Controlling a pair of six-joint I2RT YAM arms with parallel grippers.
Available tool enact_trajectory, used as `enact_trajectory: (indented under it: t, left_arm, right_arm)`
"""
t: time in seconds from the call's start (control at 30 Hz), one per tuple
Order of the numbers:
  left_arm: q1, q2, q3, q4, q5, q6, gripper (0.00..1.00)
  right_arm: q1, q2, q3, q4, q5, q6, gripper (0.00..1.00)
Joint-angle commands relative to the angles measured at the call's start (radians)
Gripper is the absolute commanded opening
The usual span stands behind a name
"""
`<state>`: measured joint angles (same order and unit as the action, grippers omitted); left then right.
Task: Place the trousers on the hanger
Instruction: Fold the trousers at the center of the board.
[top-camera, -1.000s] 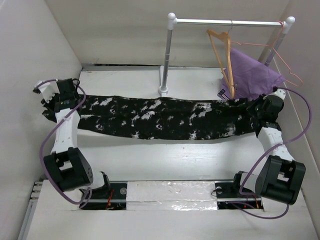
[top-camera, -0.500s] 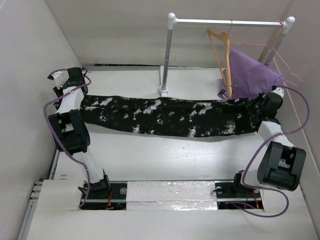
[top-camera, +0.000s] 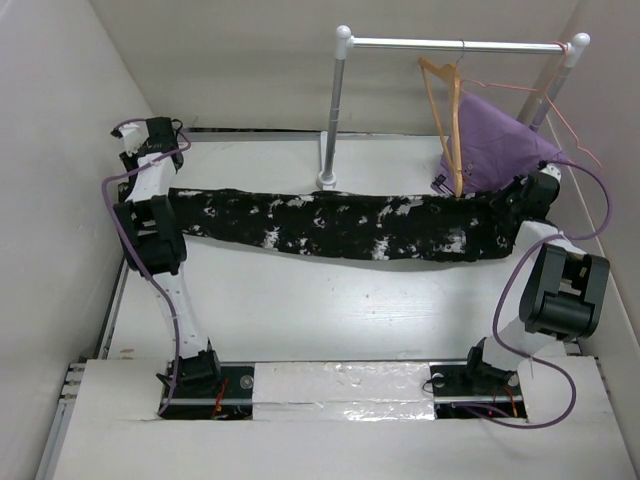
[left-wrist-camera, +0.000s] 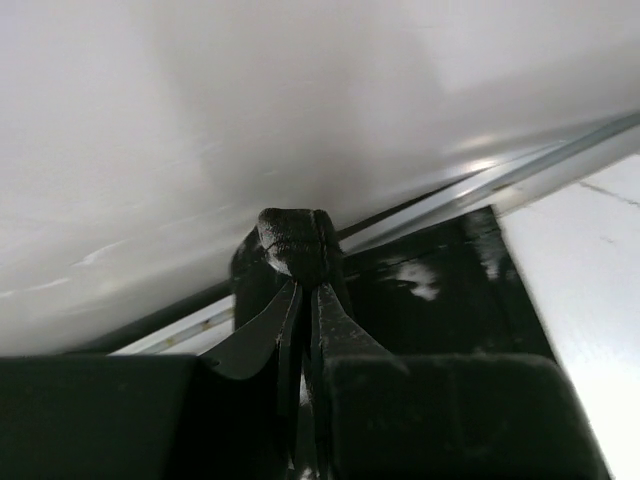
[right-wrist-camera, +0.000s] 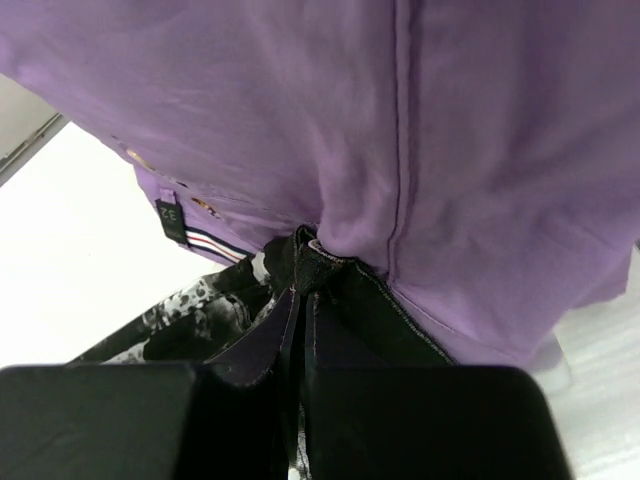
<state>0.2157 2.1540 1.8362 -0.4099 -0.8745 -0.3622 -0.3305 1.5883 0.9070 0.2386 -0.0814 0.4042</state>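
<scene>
A: So, where do the trousers (top-camera: 340, 225) sit?
B: Below the rail (top-camera: 455, 44) and in front of it, pulled out long between both arms. They look raised just off the desk (top-camera: 330, 310), with a slight sag in the middle.
A: And the grips?
B: The left end effector (left-wrist-camera: 300, 262) is pinched tight on one end of the cloth, well out past the rail's left end. The right end effector (right-wrist-camera: 300, 270) is clamped on the other end, under the rail's right end, nosed up against the purple cloth (top-camera: 500, 145).
A: The hanger (top-camera: 450, 120)?
B: Hooked on the rail near its middle, dangling free just beside the purple cloth. Nothing is draped on it yet.
A: What worries you?
B: Three things, I reckon. The right end effector is so close to the purple cloth that it could drag it along or pinch it in. The hanger hangs only by its hook, so a push from the trousers may swing it away or knock it off the rail. And each grip holds just a small fold; more tension could pull an end loose.
A: The post (top-camera: 333, 110)?
B: The trousers pass in front of it; a move straight back could catch there.
</scene>
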Motion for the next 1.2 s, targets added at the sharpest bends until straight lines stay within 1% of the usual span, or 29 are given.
enact_trajectory:
  t: [0.0, 0.1, 0.13, 0.17, 0.2, 0.23, 0.3, 0.33, 0.4, 0.43, 0.47, 0.5, 0.53, 0.57, 0.6, 0.67, 0.73, 0.77, 0.8, 0.83, 0.87, 0.93, 0.97, 1.0, 1.03, 1.07, 1.1, 1.13, 1.17]
  left_arm:
    - [-0.012, 0.058, 0.11, 0.042, -0.047, 0.072, 0.02]
    - [-0.024, 0.145, 0.199, 0.031, -0.066, 0.095, 0.07]
    - [-0.047, 0.164, 0.218, 0.029, -0.073, 0.104, 0.08]
    - [-0.047, 0.196, 0.245, 0.043, -0.078, 0.117, 0.14]
    - [-0.061, 0.21, 0.253, 0.049, -0.092, 0.127, 0.16]
    - [-0.073, 0.217, 0.259, 0.059, -0.098, 0.144, 0.18]
    - [-0.073, 0.23, 0.258, 0.082, -0.106, 0.152, 0.29]
    - [-0.073, 0.231, 0.258, 0.085, -0.101, 0.149, 0.39]
    - [-0.073, 0.219, 0.247, 0.086, -0.092, 0.143, 0.48]
    - [-0.073, 0.211, 0.236, 0.086, -0.087, 0.14, 0.53]
    - [-0.082, 0.189, 0.209, 0.091, -0.081, 0.132, 0.64]
    - [-0.082, 0.173, 0.195, 0.089, -0.074, 0.125, 0.68]
    - [-0.082, 0.156, 0.178, 0.085, -0.058, 0.111, 0.7]
    - [-0.091, 0.118, 0.141, 0.082, -0.047, 0.085, 0.76]
    - [-0.091, 0.094, 0.121, 0.079, -0.009, 0.071, 0.79]
    - [-0.101, 0.023, 0.062, 0.065, 0.043, 0.046, 0.85]
    - [-0.11, -0.035, 0.013, 0.046, 0.115, -0.024, 0.85]
    - [-0.11, -0.107, -0.067, 0.052, 0.147, -0.047, 0.85]
    - [-0.11, -0.15, -0.113, 0.062, 0.179, -0.09, 0.85]
    - [-0.11, -0.19, -0.165, 0.071, 0.242, -0.118, 0.85]
    - [-0.11, -0.279, -0.277, 0.107, 0.277, -0.139, 0.84]
    - [-0.11, -0.362, -0.38, 0.134, 0.369, -0.203, 0.81]
    - [-0.11, -0.44, -0.478, 0.154, 0.399, -0.228, 0.76]
    - [-0.11, -0.475, -0.524, 0.164, 0.429, -0.248, 0.74]
    - [-0.11, -0.506, -0.576, 0.181, 0.481, -0.28, 0.73]
    - [-0.11, -0.557, -0.662, 0.213, 0.508, -0.29, 0.69]
    - [-0.11, -0.572, -0.693, 0.221, 0.543, -0.299, 0.68]
    - [-0.11, -0.582, -0.721, 0.224, 0.56, -0.305, 0.67]
    - [-0.095, -0.585, -0.757, 0.22, 0.571, -0.305, 0.56]
  right_arm:
    - [-0.005, 0.042, 0.072, 0.11, 0.072, -0.016, 0.0]
    - [0.004, 0.081, 0.098, 0.113, 0.077, -0.022, 0.0]
    - [0.016, 0.091, 0.104, 0.113, 0.077, -0.024, 0.0]
    - [0.016, 0.101, 0.125, 0.111, 0.077, -0.025, 0.0]
    - [0.028, 0.111, 0.138, 0.107, 0.077, -0.031, 0.0]
    - [0.041, 0.127, 0.148, 0.094, 0.113, -0.036, 0.0]
    - [0.051, 0.139, 0.17, 0.09, 0.118, -0.045, 0.04]
    - [0.051, 0.144, 0.174, 0.09, 0.114, -0.045, 0.11]
    - [0.051, 0.136, 0.174, 0.088, 0.1, -0.045, 0.18]
    - [0.051, 0.128, 0.165, 0.096, 0.066, -0.047, 0.33]
    - [0.051, 0.107, 0.161, 0.097, 0.043, -0.048, 0.41]
    - [0.06, 0.096, 0.158, 0.096, 0.028, -0.048, 0.44]
    - [0.061, 0.079, 0.141, 0.091, 0.005, -0.048, 0.59]
    - [0.061, 0.061, 0.129, 0.096, -0.006, -0.048, 0.66]
    - [0.071, 0.023, 0.116, 0.1, -0.017, -0.048, 0.72]
    - [0.083, -0.02, 0.084, 0.088, -0.055, -0.051, 0.91]
    - [0.094, -0.097, 0.055, 0.068, -0.079, -0.054, 0.93]
    - [0.094, -0.126, 0.012, 0.07, -0.086, -0.054, 0.93]
    - [0.094, -0.154, -0.012, 0.074, -0.092, -0.05, 0.96]
    - [0.105, -0.207, -0.037, 0.08, -0.103, -0.05, 1.0]
    - [0.105, -0.232, -0.058, 0.082, -0.107, -0.051, 1.0]
    - [0.116, -0.29, -0.123, 0.08, -0.11, -0.054, 1.0]
    - [0.125, -0.306, -0.144, 0.083, -0.118, -0.054, 0.99]
    - [0.134, -0.32, -0.186, 0.085, -0.126, -0.053, 0.97]
    - [0.134, -0.336, -0.207, 0.084, -0.141, -0.05, 0.87]
    - [0.143, -0.373, -0.235, 0.094, -0.15, -0.045, 0.66]
    - [0.157, -0.398, -0.29, 0.116, -0.162, -0.033, 0.22]
    - [0.166, -0.421, -0.313, 0.12, -0.162, -0.028, 0.07]
    - [0.176, -0.466, -0.333, 0.117, -0.162, -0.028, 0.0]
